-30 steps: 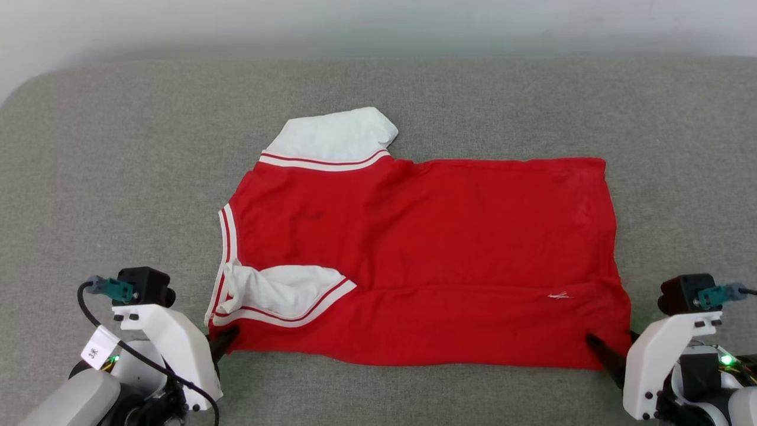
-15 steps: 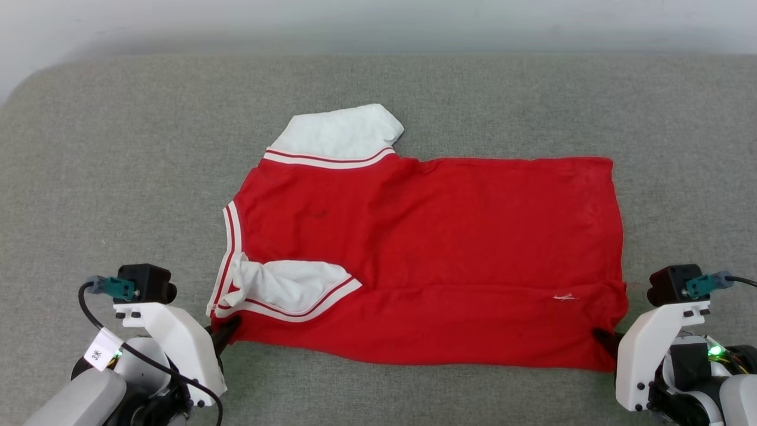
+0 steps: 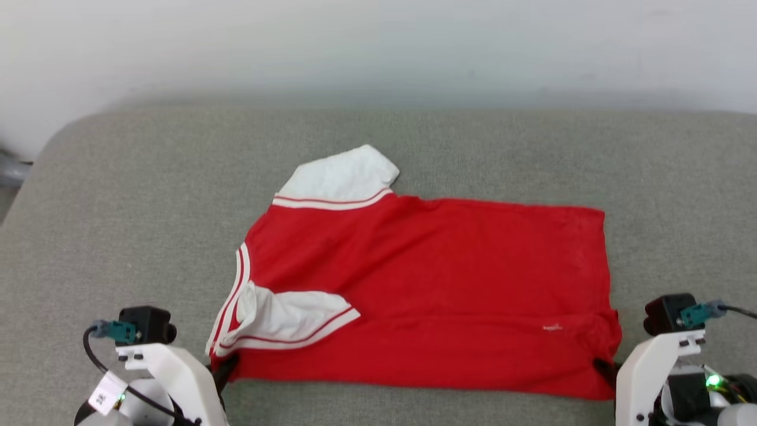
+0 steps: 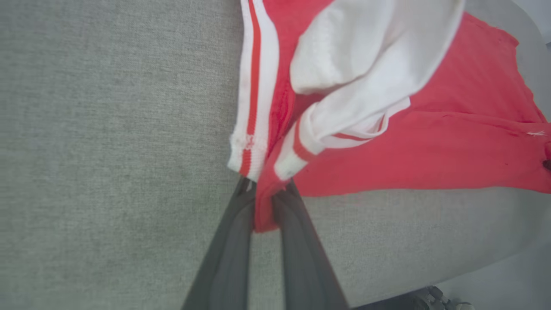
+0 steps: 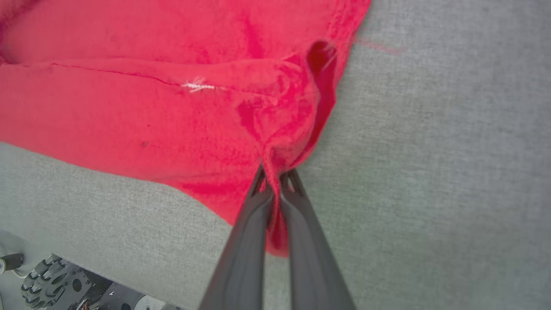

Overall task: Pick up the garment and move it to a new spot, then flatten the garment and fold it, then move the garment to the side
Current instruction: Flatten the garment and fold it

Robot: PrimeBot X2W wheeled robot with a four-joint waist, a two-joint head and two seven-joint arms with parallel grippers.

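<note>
The garment (image 3: 449, 284) is bright plain red, with white sleeve ends (image 3: 340, 177) edged in thin red stripes and a white-and-red striped neck band (image 3: 236, 290). A small white stitch (image 3: 553, 326) marks the red. The table (image 3: 148, 207) is mottled grey weave. The left tool (image 4: 267, 189) and right tool (image 5: 275, 176) are dark grey, on white mounts (image 3: 171, 373) with teal plugs (image 3: 121, 331). The wall (image 3: 378, 47) is off-white.

A grey fabric surface (image 3: 118, 207) with a rounded far-left corner carries one red garment (image 3: 443, 284). It is spread mostly flat across the near middle, its white-trimmed end to the left.
</note>
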